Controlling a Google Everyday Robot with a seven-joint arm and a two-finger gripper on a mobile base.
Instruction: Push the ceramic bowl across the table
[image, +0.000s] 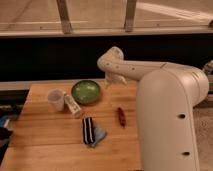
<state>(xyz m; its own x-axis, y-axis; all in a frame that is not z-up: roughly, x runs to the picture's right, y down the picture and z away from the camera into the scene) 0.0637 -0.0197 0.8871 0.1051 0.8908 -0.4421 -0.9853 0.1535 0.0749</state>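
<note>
The green ceramic bowl (86, 91) sits upright at the far middle of the light wooden table (45, 142). My white arm reaches in from the right, bends at a joint above the table's far edge, and points down. My gripper (111, 80) hangs at the end of it, just right of the bowl and close to its rim. It does not touch the bowl.
A translucent white cup (56, 99) stands left of the bowl, with a small white box (73, 106) lying beside it. A black striped object (88, 130) on a blue cloth (99, 135) lies mid-table. A small red item (121, 116) lies to the right. My bulky arm (170, 115) covers the table's right side.
</note>
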